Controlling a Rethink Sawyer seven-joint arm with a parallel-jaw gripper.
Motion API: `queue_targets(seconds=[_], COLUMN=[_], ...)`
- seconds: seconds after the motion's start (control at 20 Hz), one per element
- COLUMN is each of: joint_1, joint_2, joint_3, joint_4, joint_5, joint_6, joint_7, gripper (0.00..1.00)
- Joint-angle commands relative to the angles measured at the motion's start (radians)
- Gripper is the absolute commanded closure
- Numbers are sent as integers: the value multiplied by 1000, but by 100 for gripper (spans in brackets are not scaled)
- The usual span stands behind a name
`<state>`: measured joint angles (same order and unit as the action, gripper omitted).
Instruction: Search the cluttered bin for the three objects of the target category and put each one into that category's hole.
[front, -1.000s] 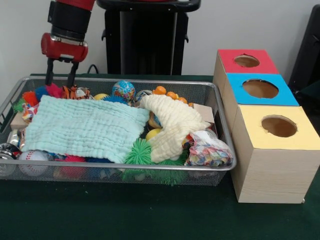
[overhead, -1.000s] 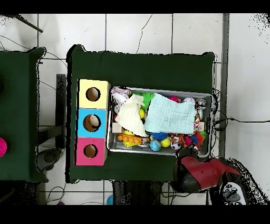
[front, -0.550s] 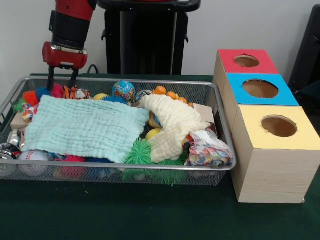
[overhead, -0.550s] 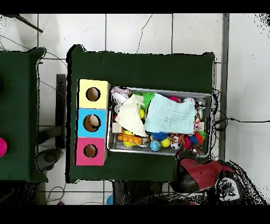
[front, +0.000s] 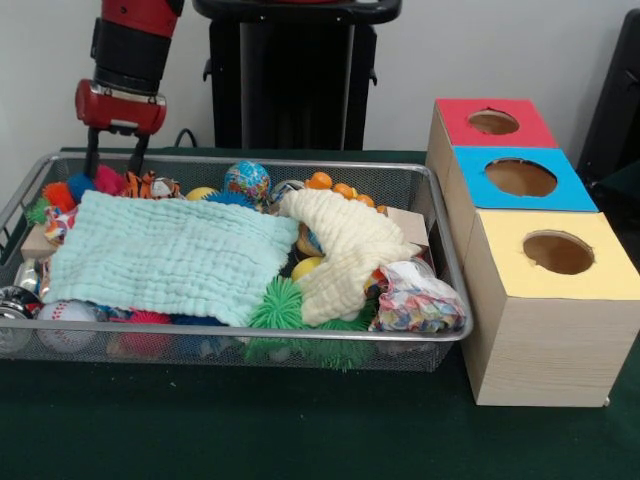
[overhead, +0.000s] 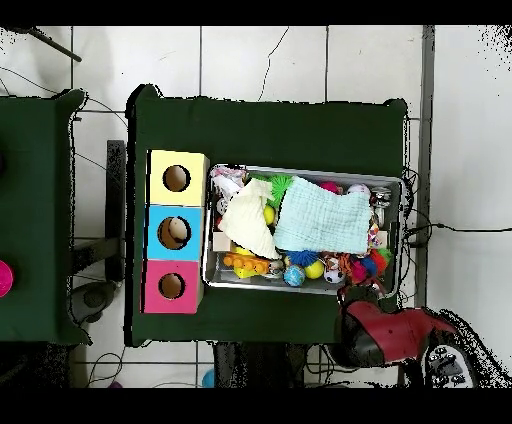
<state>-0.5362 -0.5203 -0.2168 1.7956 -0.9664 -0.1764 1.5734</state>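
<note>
The wire mesh bin (front: 440, 250) holds a jumble of toys. A mint cloth (front: 165, 255) and a cream cloth (front: 345, 250) cover much of them. A globe ball (front: 247, 180), a tiger toy (front: 152, 185), orange pieces (front: 335, 186), green spiky balls (front: 278, 305) and a baseball (front: 65, 322) show around the cloths. My gripper (front: 113, 165) hangs open over the bin's far left corner, just above a pink fuzzy ball (front: 108, 181), with nothing between its fingers. In the overhead view the red arm (overhead: 385, 335) reaches the bin's lower right corner.
A wooden box stands right of the bin with a red hole (front: 493, 122), a blue hole (front: 520, 177) and a yellow hole (front: 558, 252). A bag of colourful bits (front: 415, 300) lies in the bin's near right corner. The green table (front: 300, 430) lies in front.
The gripper has shifted slightly to the left and a little down along the bin's far edge. It stays open and empty. The toys and cloths have not moved.
</note>
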Motion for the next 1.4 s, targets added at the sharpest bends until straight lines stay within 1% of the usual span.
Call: queue_targets(seconds=[0.05, 0.2, 0.3, 0.4, 0.65, 0.95, 1.3, 1.4], joint_1=[-61, -80, -81, -80, -98, -100, -148, -151], joint_2=[-40, -68, -99, -114, -121, -116, -135, -135], joint_3=[188, 217, 224, 230, 269, 284, 347, 352], joint_4=[94, 120, 140, 153, 181, 189, 209, 208], joint_5=[31, 38, 47, 56, 71, 80, 90, 89], joint_6=[149, 169, 191, 205, 220, 209, 229, 230], joint_7=[103, 93, 85, 82, 83, 93, 73, 69], gripper=[0, 0, 0, 0, 0, 0, 0, 0])
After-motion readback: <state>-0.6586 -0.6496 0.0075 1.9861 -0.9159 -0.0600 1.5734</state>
